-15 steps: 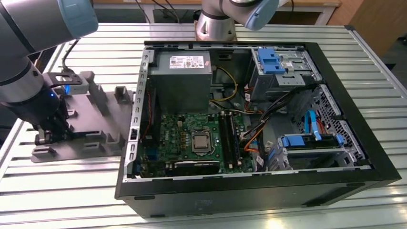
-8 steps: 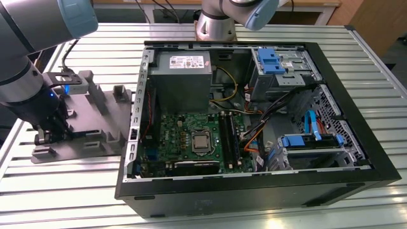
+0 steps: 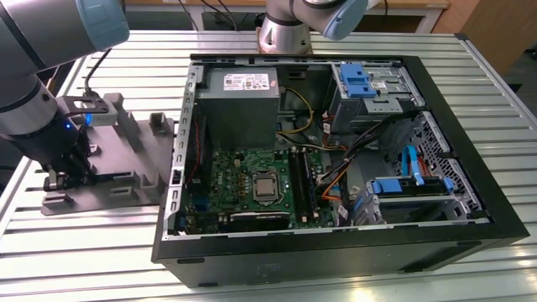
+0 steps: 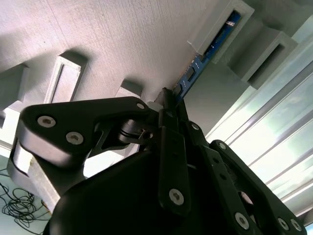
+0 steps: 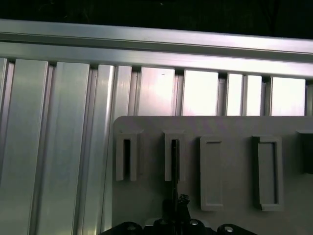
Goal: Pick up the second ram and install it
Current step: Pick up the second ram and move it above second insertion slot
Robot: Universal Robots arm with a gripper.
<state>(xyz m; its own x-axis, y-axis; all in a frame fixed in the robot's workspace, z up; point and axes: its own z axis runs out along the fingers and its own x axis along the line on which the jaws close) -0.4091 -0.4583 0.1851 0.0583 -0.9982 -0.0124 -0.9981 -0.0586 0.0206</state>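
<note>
Second wrist view, second ram (image 4: 199, 62) between fingers (image 4: 171, 128)

The tabletop (image 3: 84, 251) is made of ribbed silver metal slats (image 5: 200, 93) running side to side in the exterior view, and bright light gleams off them in the first wrist view. Beyond its far edge stand brown wooden furniture (image 3: 495, 28) and dark hanging cables (image 3: 220, 14).
</note>
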